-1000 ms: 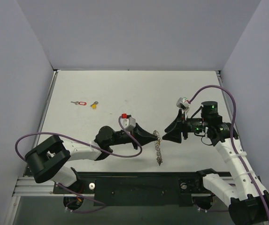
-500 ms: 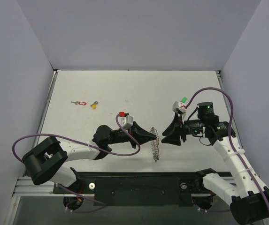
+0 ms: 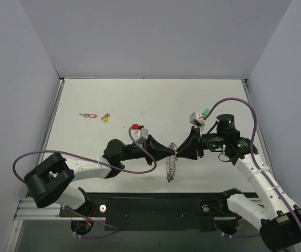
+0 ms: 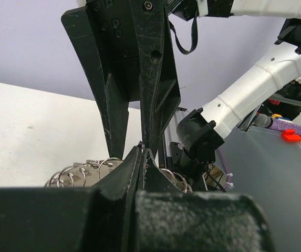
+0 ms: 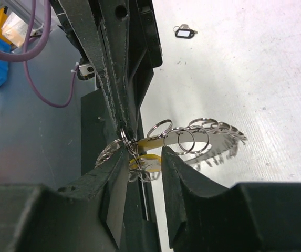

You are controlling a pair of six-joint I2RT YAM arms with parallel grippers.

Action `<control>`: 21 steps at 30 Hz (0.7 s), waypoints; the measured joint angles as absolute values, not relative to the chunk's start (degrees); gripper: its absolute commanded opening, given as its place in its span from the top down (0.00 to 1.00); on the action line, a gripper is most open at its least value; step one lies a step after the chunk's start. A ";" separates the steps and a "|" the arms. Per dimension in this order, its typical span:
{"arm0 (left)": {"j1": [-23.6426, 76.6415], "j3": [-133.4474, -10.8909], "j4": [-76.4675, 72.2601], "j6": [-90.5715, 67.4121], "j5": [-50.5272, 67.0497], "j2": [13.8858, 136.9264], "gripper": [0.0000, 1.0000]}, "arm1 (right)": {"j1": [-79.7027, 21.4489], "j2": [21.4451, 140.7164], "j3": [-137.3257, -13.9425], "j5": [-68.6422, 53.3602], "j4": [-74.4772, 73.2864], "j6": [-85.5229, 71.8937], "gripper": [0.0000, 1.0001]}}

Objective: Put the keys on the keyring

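Left fingers (image 3: pixel 163 150): clenching the keyring (image 3: pixel 170 169), dangling it above the table's (image 3: pixel 139 94) near edge for threading.
Right fingers (image 3: pixel 188 147): straddling a yellow key (image 5: pixel 146 159) at the ring; grip unclear.
Spare keys (image 3: pixel 90 115): lying toward the far-left corner.

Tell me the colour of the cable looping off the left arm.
The cable is purple, and it shows best in the top view.

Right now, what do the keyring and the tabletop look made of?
Keyring: bright polished metal, likely steel. It is made of thin wire loops with sharp glints. Tabletop: white, matte and scuffed, probably painted or laminated board, but I can't tell which.
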State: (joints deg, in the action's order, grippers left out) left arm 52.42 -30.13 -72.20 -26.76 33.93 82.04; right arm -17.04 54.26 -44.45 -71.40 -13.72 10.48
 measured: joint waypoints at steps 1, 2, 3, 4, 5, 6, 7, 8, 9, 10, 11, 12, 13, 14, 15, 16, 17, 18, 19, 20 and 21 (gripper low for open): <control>52.38 -30.15 -72.23 -26.74 33.91 81.87 1.00 | -17.23 54.26 -44.45 -71.48 -12.97 9.89 0.73; 52.34 -30.15 -72.23 -26.72 33.93 81.56 1.00 | -17.34 54.24 -44.45 -71.72 -12.43 9.39 0.73; 52.34 -30.15 -72.25 -26.72 33.95 81.25 1.00 | -17.37 54.22 -44.45 -72.10 -11.97 8.93 0.73; 52.34 -30.15 -72.25 -26.70 33.95 80.95 1.00 | -17.37 54.22 -44.45 -72.42 -11.68 8.67 0.72; 52.34 -30.15 -72.25 -26.65 33.95 80.64 1.00 | -17.39 54.22 -44.45 -72.69 -11.49 8.45 0.72; 52.34 -30.15 -72.25 -26.63 33.95 80.36 1.00 | -17.39 54.19 -44.45 -72.95 -11.42 8.32 0.71; 52.34 -30.15 -72.25 -26.57 33.95 80.12 1.00 | -17.39 54.15 -44.45 -73.14 -11.46 8.36 0.72; 52.36 -30.15 -72.25 -26.52 33.98 79.85 1.00 | -17.34 54.11 -44.45 -73.38 -11.57 8.40 0.72; 52.36 -30.15 -72.27 -26.50 34.02 79.61 1.00 | -17.32 53.95 -44.45 -73.60 -11.81 8.56 0.73; 52.36 -30.15 -72.29 -26.44 34.06 79.44 1.00 | -17.30 53.84 -44.45 -73.84 -12.05 8.78 0.73; 52.36 -30.15 -72.29 -26.37 34.17 79.26 1.00 | -17.28 53.69 -44.45 -74.06 -12.27 9.02 0.73; 52.36 -30.15 -72.29 -26.37 34.26 79.18 1.00 | -17.28 53.60 -44.45 -74.22 -12.47 9.21 0.74; 52.36 -30.15 -72.31 -26.35 34.39 79.11 1.00 | -17.28 53.54 -44.45 -74.43 -12.71 9.45 0.75; 52.36 -30.15 -72.31 -26.35 34.44 79.09 1.00 | -17.28 53.52 -44.47 -74.54 -12.91 9.63 0.76; 52.36 -30.15 -72.31 -26.37 34.50 79.09 1.00 | -17.28 53.52 -44.47 -74.70 -13.13 9.82 0.77; 52.36 -30.15 -72.31 -26.37 34.59 79.09 1.00 | -17.28 53.52 -44.47 -74.85 -13.30 9.98 0.78; 52.36 -30.15 -72.31 -26.37 34.61 79.09 1.00 | -17.28 53.52 -44.47 -74.96 -13.47 10.13 0.79; 52.36 -30.15 -72.31 -26.37 34.63 79.09 1.00 | -17.28 53.52 -44.49 -75.09 -13.56 10.22 0.80; 52.36 -30.15 -72.31 -26.37 34.63 79.09 1.00 | -17.28 53.52 -44.56 -75.24 -13.61 10.28 0.81; 52.36 -30.15 -72.31 -26.39 34.65 79.09 1.00 | -17.28 53.52 -44.60 -75.35 -13.67 10.31 0.81; 52.36 -30.15 -72.31 -26.39 34.68 79.09 1.00 | -17.28 53.52 -44.71 -75.48 -13.78 10.28 0.80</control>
